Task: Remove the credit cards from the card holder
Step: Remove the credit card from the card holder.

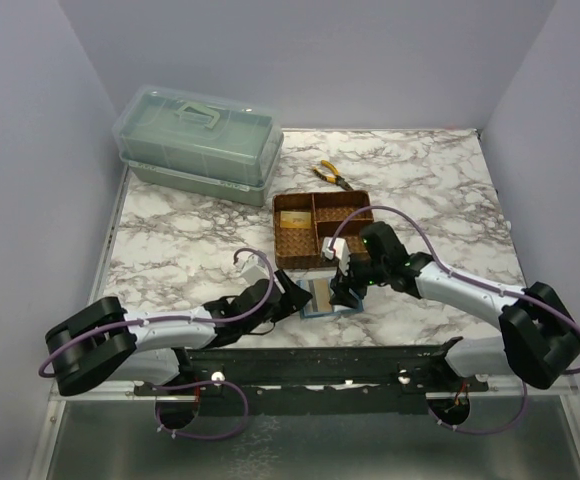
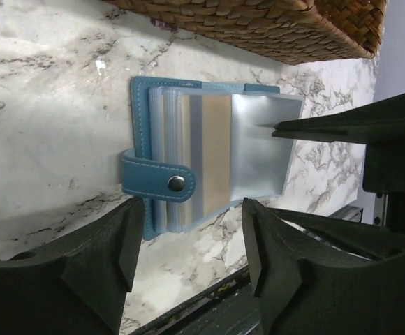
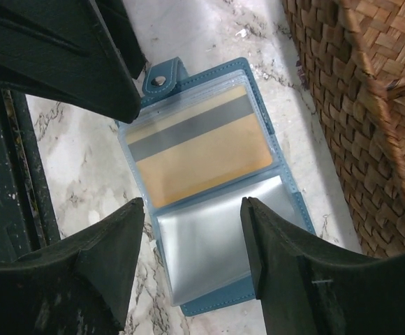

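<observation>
Card holder (image 1: 322, 297) lies open on the table (image 1: 170, 240), just near side of the woven tray (image 1: 305, 258), clear sleeves up. One gold card (image 3: 195, 150) shows in a sleeve; the sleeve beside it looks empty.

Left gripper (image 2: 192, 223): jaws fairly wide over the snap edge, clamping nothing. Right gripper (image 3: 193, 209): jaws apart above the sleeves, empty.

Best approach, I judge: left pins the cover flat; right narrows onto the card's edge alone and slides it along the sleeve, or the holder drags.

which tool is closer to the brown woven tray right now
Right. The right tool hovers over the open teal-blue card holder, directly beside the brown woven tray. The left tool is at the holder's left end.
</observation>
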`<state>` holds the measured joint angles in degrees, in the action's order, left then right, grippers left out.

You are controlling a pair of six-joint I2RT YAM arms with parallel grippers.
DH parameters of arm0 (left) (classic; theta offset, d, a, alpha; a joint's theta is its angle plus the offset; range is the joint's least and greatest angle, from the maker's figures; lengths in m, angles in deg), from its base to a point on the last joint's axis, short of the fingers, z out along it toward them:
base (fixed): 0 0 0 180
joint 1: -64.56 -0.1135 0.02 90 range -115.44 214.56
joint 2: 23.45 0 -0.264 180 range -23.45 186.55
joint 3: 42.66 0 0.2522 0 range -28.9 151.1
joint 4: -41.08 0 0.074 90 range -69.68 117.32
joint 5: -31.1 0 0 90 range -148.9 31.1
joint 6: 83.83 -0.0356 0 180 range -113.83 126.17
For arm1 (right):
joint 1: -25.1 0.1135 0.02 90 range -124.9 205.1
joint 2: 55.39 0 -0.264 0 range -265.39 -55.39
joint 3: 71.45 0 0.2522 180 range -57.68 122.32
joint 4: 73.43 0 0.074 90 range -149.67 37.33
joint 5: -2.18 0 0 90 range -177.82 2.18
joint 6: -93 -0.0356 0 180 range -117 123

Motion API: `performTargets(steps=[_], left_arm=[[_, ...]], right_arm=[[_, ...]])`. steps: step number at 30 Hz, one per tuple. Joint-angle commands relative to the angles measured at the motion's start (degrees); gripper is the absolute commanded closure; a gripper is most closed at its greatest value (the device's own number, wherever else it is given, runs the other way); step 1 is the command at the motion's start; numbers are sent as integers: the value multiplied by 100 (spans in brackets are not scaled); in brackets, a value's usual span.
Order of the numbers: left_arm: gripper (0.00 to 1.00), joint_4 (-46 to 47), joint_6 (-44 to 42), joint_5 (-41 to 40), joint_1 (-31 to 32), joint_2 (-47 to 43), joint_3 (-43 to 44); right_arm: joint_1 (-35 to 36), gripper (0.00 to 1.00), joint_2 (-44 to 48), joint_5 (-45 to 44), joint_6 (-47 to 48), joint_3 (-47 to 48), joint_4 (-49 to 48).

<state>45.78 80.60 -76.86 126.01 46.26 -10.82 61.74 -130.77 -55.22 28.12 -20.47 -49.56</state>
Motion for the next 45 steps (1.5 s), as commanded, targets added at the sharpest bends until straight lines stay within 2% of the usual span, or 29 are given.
performTargets(steps=[1, 5, 8, 12, 18, 27, 34, 37, 41, 45], left_arm=[[37, -557, -238, -36, -94, 243, 292], [49, -399, -258, 91, -102, 312, 436], [53, -269, -318, 208, -98, 125, 526], [54, -259, -287, 415, -94, -93, 658], [54, -247, 6, 573, -102, -235, 557], [54, 259, 257, 734, -127, 606, 560], [54, 580, 310, 720, -177, 890, 487], [54, 382, 337, 685, -199, 899, 531], [53, -469, 419, 659, -204, 1005, 833], [53, -870, 471, 657, -204, 1153, 995]], right_arm=[[1, 36, -172, 80, -27, -39, 199], [-8, 36, -205, 30, -104, -60, 131], [-25, 36, -257, -62, -118, -80, 97], [-28, 37, -449, -157, -134, -58, 97], [-26, 48, -600, -284, -223, -36, 69], [-27, 63, -750, -461, -293, -20, 9], [-39, 67, -798, -531, -315, -15, -18], [-35, 67, -863, -544, -322, 13, 4], [-39, 67, -911, -569, -328, 32, 0], [-36, 67, -959, -584, -328, 47, 8]])
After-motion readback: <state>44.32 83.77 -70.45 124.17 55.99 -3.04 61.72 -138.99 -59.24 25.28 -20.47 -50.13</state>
